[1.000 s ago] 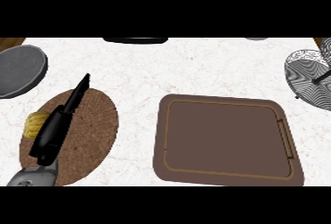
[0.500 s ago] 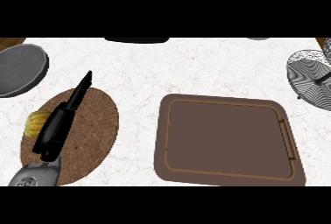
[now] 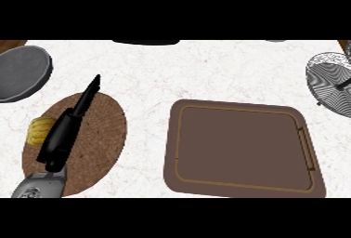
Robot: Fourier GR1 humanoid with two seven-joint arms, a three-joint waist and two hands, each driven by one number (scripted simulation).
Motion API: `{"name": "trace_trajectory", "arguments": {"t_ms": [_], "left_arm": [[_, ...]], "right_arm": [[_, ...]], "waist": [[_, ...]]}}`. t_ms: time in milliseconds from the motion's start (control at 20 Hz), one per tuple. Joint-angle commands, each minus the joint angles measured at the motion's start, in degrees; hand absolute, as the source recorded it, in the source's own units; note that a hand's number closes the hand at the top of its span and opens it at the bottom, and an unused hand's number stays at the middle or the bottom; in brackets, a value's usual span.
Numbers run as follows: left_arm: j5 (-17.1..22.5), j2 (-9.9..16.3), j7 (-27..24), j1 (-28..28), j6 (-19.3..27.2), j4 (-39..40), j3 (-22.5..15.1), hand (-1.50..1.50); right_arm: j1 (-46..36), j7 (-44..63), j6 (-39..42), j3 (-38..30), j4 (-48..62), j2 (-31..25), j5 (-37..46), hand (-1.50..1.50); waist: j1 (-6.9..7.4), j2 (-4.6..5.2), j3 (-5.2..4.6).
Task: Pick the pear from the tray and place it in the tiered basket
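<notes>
The brown rectangular tray (image 3: pixel 241 148) lies at the centre right with nothing on it. The wire tiered basket (image 3: pixel 332 80) shows partly at the right edge. No pear shows on the tray or in the basket. My left hand (image 3: pixel 66 132) comes in from the lower left, open, with its fingers straight and pointing up and to the right. It stands over a round brown cork mat (image 3: pixel 96 139). A yellow ribbed object (image 3: pixel 40 130) sits on the mat just left of the hand, partly hidden by it. I cannot tell whether it is the pear. My right hand does not show.
A grey round plate (image 3: pixel 22 72) lies at the upper left. A dark object (image 3: pixel 145 42) is cut off by the top edge. White marble counter (image 3: pixel 205 69) stretches between the mat, the tray and the basket.
</notes>
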Motion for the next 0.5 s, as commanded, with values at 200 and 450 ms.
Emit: {"name": "trace_trajectory", "arguments": {"t_ms": [200,450], "left_arm": [[0.88,1.09,-1.77,2.64,-0.35,-0.38,1.65,0.0],[-0.92,0.92,-2.05,2.5,1.1,-0.37,1.44,0.0]], "right_arm": [[-0.29,-8.61,-15.29,-7.55,1.39,-3.57,-3.12,-1.5],[2.03,-5.56,-19.62,-10.57,4.93,-12.21,-2.94,-1.5]], "waist": [[-0.75,-0.29,-0.02],[-2.05,-0.46,-0.01]]}}
